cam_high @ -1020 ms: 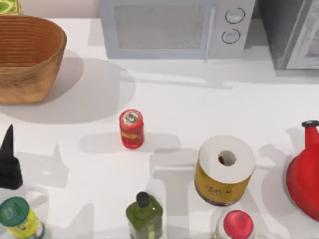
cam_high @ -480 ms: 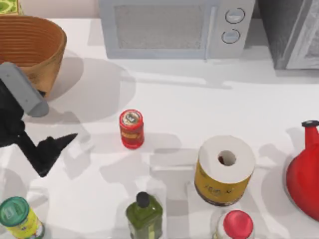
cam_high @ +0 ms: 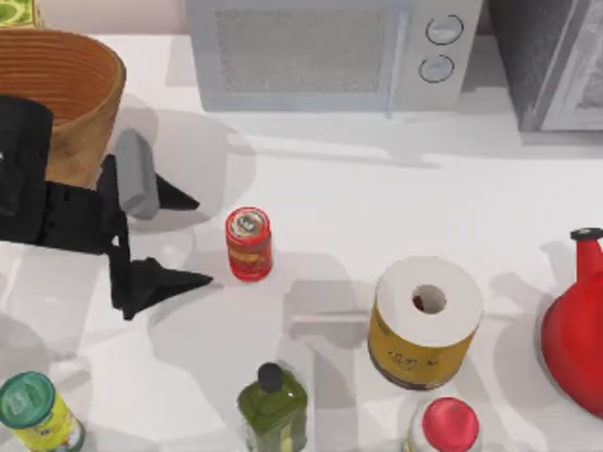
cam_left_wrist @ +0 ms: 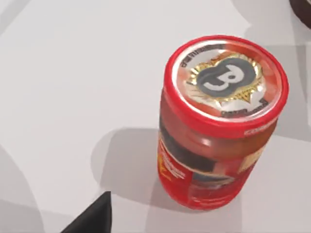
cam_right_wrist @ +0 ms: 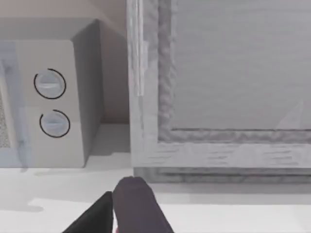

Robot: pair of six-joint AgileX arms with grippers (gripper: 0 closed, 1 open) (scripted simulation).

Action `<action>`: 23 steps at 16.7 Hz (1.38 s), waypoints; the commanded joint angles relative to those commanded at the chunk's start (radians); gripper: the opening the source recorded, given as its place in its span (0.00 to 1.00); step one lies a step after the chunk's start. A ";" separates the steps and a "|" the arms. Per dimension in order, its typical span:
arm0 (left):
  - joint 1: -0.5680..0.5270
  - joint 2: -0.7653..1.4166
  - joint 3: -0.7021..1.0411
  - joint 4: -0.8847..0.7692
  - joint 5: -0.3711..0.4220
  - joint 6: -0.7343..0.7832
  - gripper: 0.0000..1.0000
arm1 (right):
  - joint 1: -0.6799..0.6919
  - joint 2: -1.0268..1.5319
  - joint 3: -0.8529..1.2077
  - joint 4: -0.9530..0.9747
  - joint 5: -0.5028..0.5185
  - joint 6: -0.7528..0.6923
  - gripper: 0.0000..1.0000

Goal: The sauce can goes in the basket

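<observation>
Standing upright, the sauce can [cam_high: 249,244] sits just right of the spread, empty left claw [cam_high: 188,240].

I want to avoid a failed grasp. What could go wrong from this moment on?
The left gripper is open beside the upright sauce can, not yet around it. If it advances off-centre, a fingertip could tip the can or push it toward the paper roll. Later, the can may strike the rim of the basket, which looks tall.
</observation>
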 joint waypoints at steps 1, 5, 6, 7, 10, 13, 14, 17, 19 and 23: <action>-0.002 0.045 0.029 -0.004 0.027 0.030 1.00 | 0.000 0.000 0.000 0.000 0.000 0.000 1.00; -0.003 0.123 0.088 -0.009 0.079 0.088 1.00 | 0.000 0.000 0.000 0.000 0.000 0.000 1.00; -0.003 0.123 0.088 -0.009 0.079 0.088 1.00 | 0.000 0.000 0.000 0.000 0.000 0.000 1.00; -0.003 0.123 0.088 -0.009 0.079 0.088 1.00 | 0.000 0.000 0.000 0.000 0.000 0.000 1.00; 0.001 0.119 0.084 -0.007 0.076 0.085 1.00 | 0.000 0.000 0.000 0.000 0.000 0.000 1.00; -0.033 0.108 0.077 0.038 0.066 0.033 1.00 | 0.000 0.000 0.000 0.000 0.000 0.000 1.00; -0.050 0.110 0.074 0.065 0.060 0.005 1.00 | 0.000 0.000 0.000 0.000 0.000 0.000 1.00; -0.106 0.142 0.070 0.173 0.037 -0.081 1.00 | 0.000 0.000 0.000 0.000 0.000 0.000 1.00; -0.138 0.180 0.069 0.251 0.022 -0.129 1.00 | 0.000 0.000 0.000 0.000 0.000 0.000 1.00; -0.170 0.247 0.072 0.355 0.006 -0.177 1.00 | 0.000 0.000 0.000 0.000 0.000 0.000 1.00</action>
